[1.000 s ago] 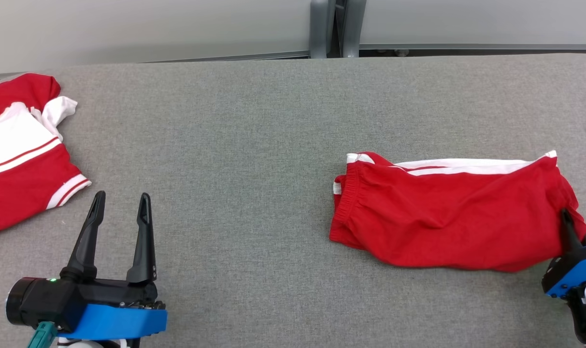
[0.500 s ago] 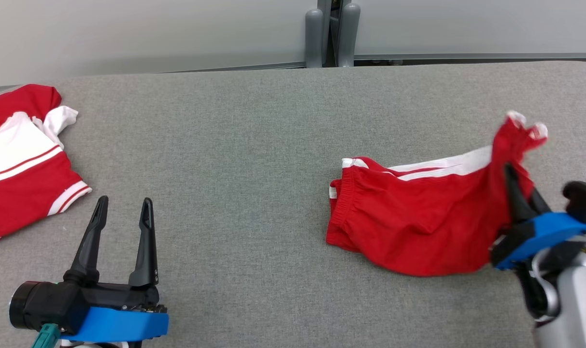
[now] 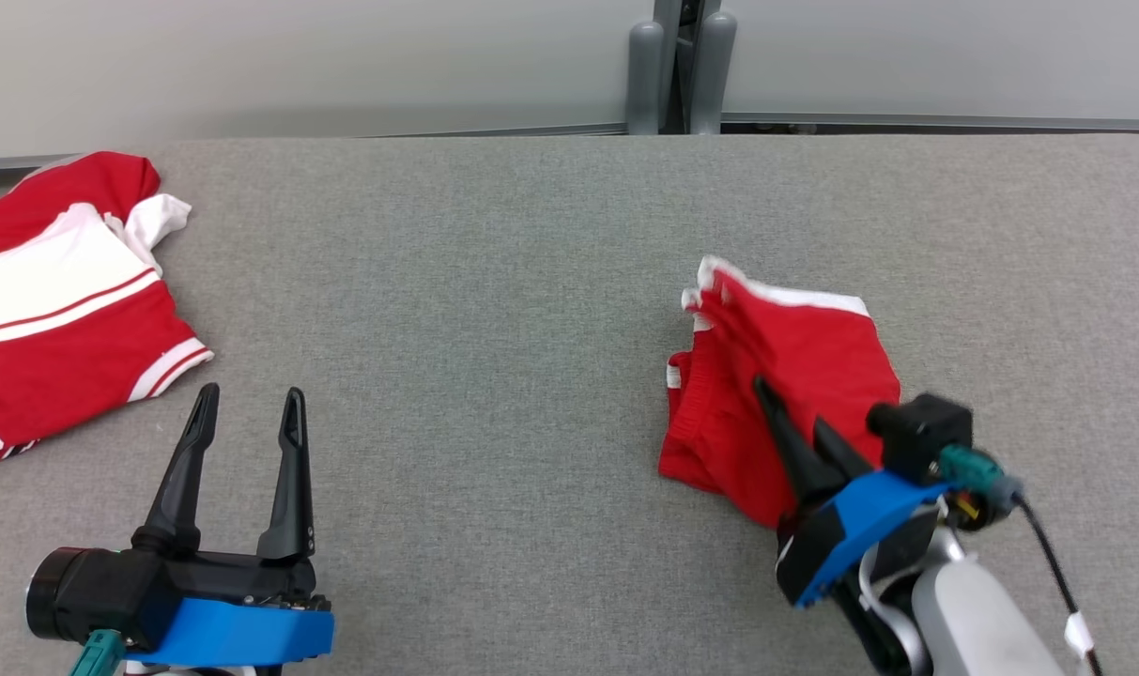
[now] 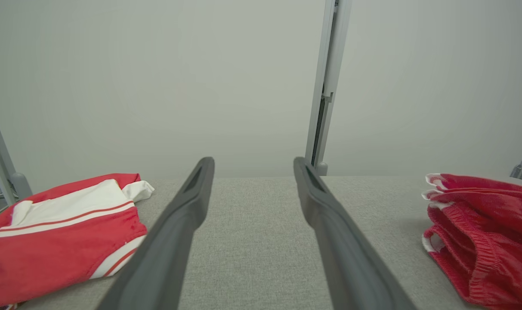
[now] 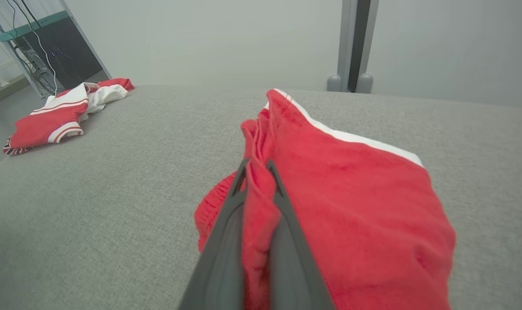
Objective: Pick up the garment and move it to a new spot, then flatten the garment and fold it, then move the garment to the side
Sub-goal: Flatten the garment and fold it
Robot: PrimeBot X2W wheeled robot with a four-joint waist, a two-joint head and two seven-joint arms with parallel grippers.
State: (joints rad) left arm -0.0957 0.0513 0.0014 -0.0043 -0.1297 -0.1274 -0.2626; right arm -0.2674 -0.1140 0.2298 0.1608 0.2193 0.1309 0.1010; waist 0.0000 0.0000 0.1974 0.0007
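Grey fabric tabletop (image 3: 494,282) bears red shorts (image 3: 804,357); pale wall (image 3: 250,56) behind.

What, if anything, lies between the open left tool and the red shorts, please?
Nothing visible does: only grey tabletop separates the left tool from the shorts; the shirt lies to its other side.

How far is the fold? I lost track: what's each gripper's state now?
Left gripper: open, empty.
Right gripper: shut on the shorts.
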